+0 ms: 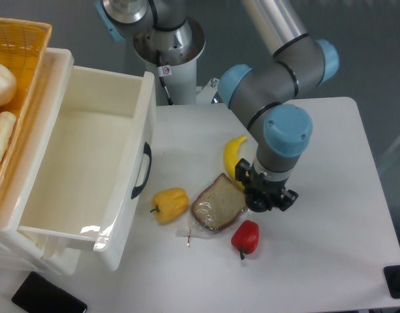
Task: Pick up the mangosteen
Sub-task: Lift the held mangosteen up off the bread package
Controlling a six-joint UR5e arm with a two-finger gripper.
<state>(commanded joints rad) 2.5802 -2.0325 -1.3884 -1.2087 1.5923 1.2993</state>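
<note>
My gripper (269, 197) points straight down, low over the table, just right of the bread slice and above the red pepper. From this camera the blue wrist and black gripper body cover the fingers, so I cannot tell whether they are open or shut. The mangosteen does not show plainly. It is hidden under the gripper or blends with its black parts; a dark rounded shape at the gripper's lower left edge may be it, but I cannot tell.
A wrapped bread slice (218, 203), a red bell pepper (245, 237), a yellow pepper (169, 204) and a banana (233, 154) lie close around the gripper. An open white drawer (82, 163) stands at the left, with a wicker basket (20, 98) beyond it. A black phone (48, 297) lies at the bottom left.
</note>
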